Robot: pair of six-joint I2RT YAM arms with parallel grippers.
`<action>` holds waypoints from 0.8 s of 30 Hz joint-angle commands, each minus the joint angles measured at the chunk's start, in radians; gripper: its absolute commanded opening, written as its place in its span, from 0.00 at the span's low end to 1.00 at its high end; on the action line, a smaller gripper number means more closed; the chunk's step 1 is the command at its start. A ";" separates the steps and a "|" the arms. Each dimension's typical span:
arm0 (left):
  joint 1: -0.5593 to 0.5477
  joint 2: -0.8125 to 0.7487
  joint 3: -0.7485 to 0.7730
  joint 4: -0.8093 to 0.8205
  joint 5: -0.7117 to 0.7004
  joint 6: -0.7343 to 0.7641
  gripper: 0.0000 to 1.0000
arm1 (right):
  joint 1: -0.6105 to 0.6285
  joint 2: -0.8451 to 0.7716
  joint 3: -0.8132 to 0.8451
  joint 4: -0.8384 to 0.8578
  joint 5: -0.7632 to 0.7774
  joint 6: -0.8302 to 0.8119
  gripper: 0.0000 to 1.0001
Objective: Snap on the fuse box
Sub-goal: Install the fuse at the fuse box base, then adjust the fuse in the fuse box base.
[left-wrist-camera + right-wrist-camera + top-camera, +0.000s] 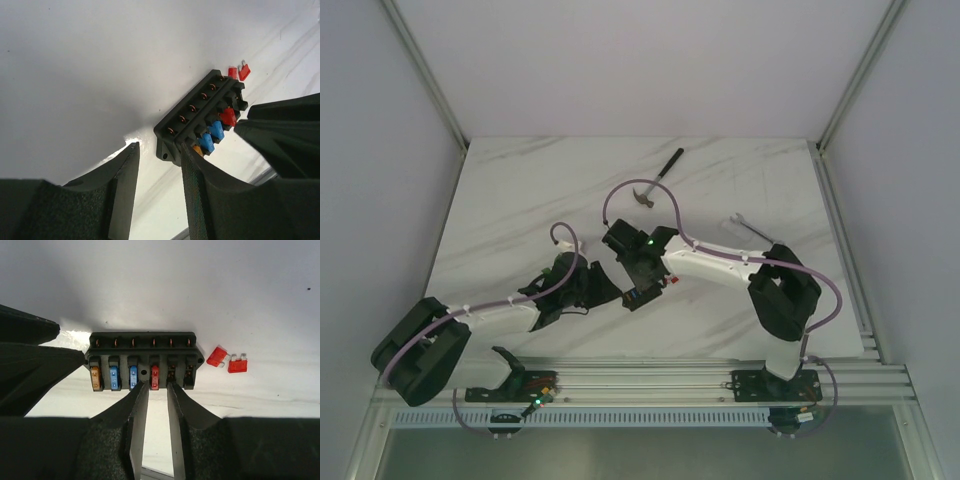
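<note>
Fuse box (145, 352) lies flat on the white marble table (520, 200), mid-table between the 2 arms, well apart from the hammer (657, 178) further back. Its row of 6 slots reads orange, blue, blue, then the seated red fuse (155, 377), with 2 empty slots (180, 374) at the end. The 2 loose red fuses (227, 361) lie just beside that end, not touching the box. Right gripper (158, 387) hovers at the box's front by the seated red fuse, its fingers parted by a narrow slit with nothing pinched. Left gripper (159, 155) sits at the box's short end by the mounting ear, jaws spread and holding nothing; whether one pad touches the box is hard to tell. The step in hand looks like filling the 2 empty slots. To do it well, the right gripper should widen, go to the nearest loose fuse and pinch it by the plastic body with the blades pointing at the slot. It should line up square over the slot and push straight, not at an angle. The tabletop looks slick, so the left gripper should brace or clamp the box end first, or the box slides away under the push. Main risk: bent blades or a half-seated fuse.
</note>
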 commanded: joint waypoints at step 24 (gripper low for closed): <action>-0.098 -0.150 -0.273 0.508 -0.040 0.493 0.77 | -0.063 -0.033 -0.006 0.010 -0.106 -0.005 0.23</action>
